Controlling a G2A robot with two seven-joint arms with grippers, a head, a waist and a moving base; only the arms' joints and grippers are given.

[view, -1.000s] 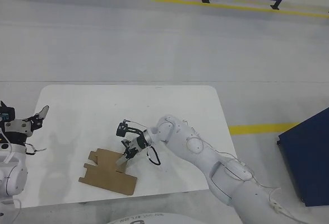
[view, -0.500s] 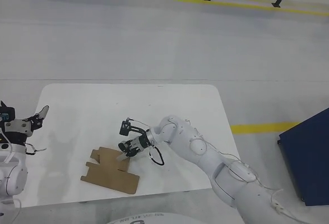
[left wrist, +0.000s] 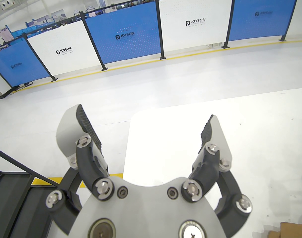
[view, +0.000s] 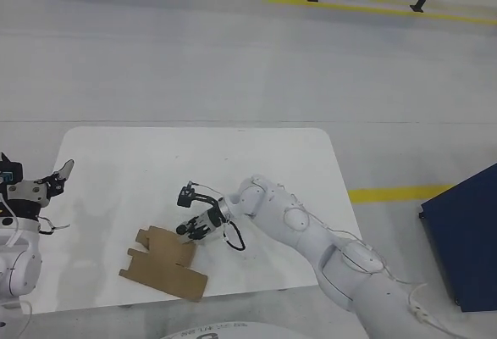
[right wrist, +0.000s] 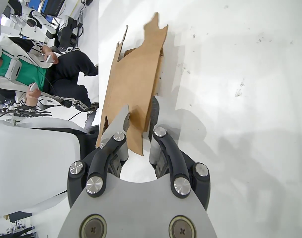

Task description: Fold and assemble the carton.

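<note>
The right gripper (right wrist: 140,111) is closing around one end of the flat carton (right wrist: 133,75), whose long axis runs straight away from it — the wrist view shows the board between the fingers, not yet pinched, a gap the top view hides. From above, the carton lies by the near edge of the table (view: 256,161), on that gripper's left. The left gripper (left wrist: 144,122), spread wide and empty, hangs well apart off the left end — the right arm is far nearer.
</note>
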